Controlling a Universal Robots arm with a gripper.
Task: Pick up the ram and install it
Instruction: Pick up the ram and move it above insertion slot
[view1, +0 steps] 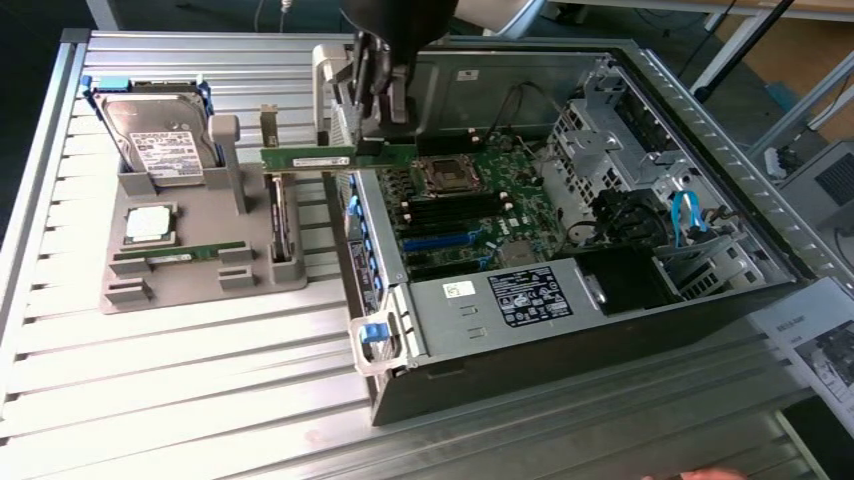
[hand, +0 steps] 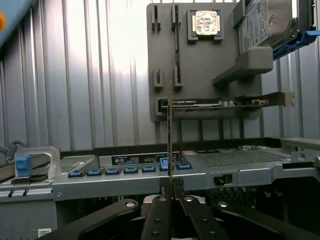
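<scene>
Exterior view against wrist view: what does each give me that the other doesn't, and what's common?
Exterior view: the motherboard inside the open case, and the ram at full green length, held level. Wrist view: the ram edge-on, a thin line clamped in the hand. Both: the grey holder, hard drive and processor chip.

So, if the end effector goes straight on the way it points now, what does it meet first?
Probably the computer case's blue-clipped rim, right below the end effector and the ram it holds; depth is unclear.
</scene>
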